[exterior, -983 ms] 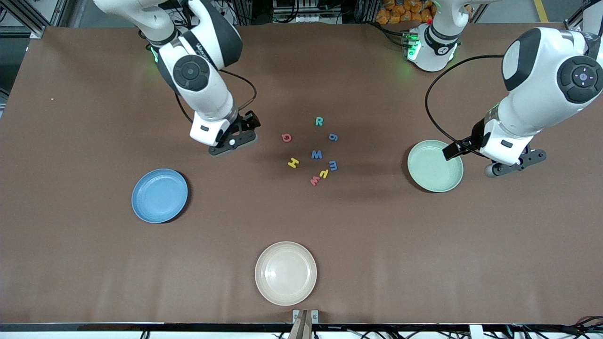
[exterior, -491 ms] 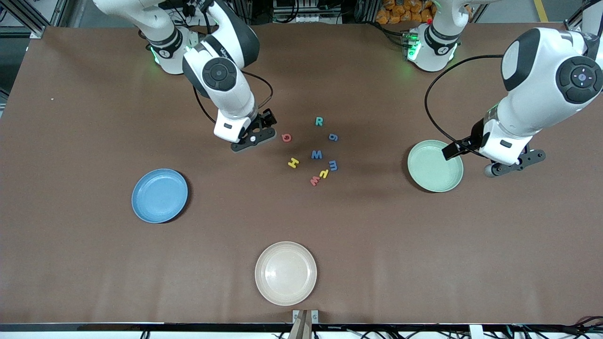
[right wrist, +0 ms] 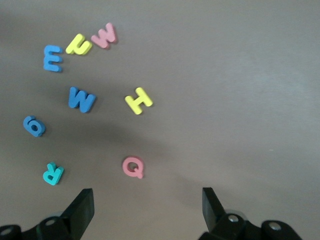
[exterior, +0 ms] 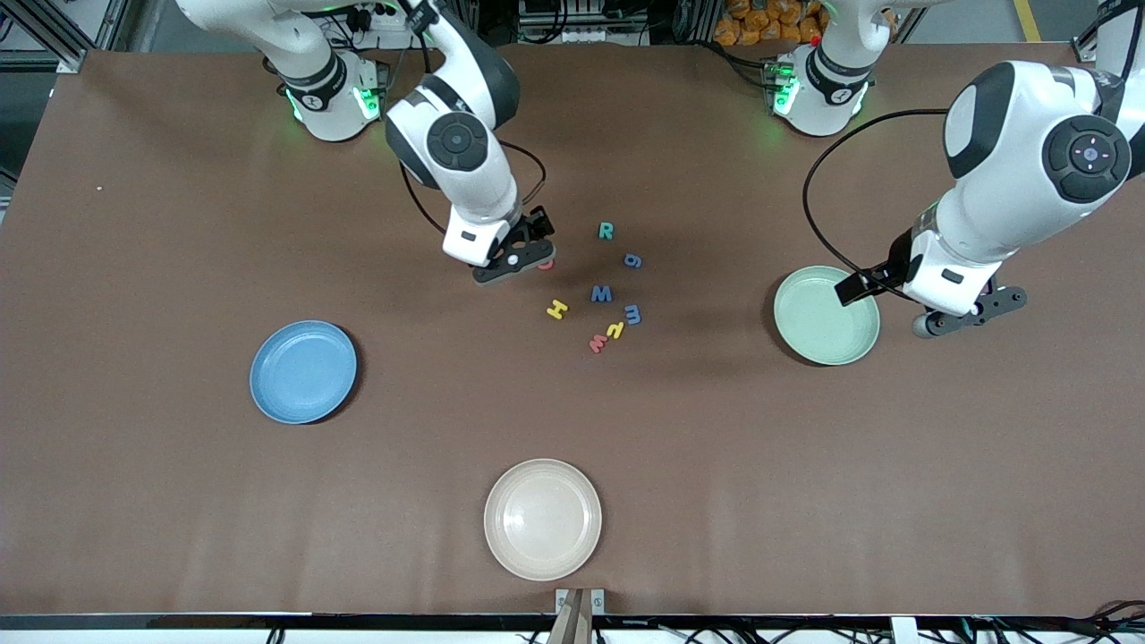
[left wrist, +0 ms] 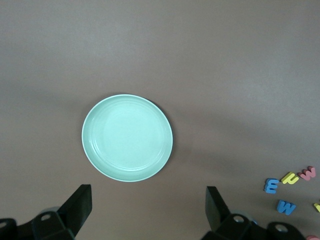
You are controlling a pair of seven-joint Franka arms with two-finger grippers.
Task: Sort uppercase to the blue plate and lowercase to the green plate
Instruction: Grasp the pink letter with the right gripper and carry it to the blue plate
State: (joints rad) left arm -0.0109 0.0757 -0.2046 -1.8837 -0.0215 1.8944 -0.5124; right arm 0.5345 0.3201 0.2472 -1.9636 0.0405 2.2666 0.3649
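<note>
Covering the whole scene, the brown table (exterior: 179,501) leaves wide bare room on every side of the three plates and the letter cluster. The blue plate (exterior: 303,371) sits well apart from the right gripper (exterior: 513,259), nearer the front camera and toward the right arm's end of the table, with open cloth all around its rim. The green plate (exterior: 826,315) lies just beside the left gripper (exterior: 964,315), its rim close to the waiting left arm's fingers; in the left wrist view the plate (left wrist: 127,137) shows whole and empty beneath the spread fingers (left wrist: 80,202). A cream plate (exterior: 542,519) rests near the table's front edge, far from both grippers.

The right gripper hangs well above the red Q (right wrist: 133,166), which the front view mostly hides; its fingers (right wrist: 82,207) stand wide apart with the Q between their line and nothing pinched. Out from that gripper, toward the left arm's end, lie the other letters, each apart from its neighbours: the yellow H (exterior: 556,309) closest after the Q, then the blue M (exterior: 601,293), the teal R (exterior: 606,231) and the blue g (exterior: 632,260). Nearer the front camera sit the blue m (exterior: 632,314), the yellow small letter (exterior: 615,330) and the red small letter (exterior: 597,343), the last two almost touching.
</note>
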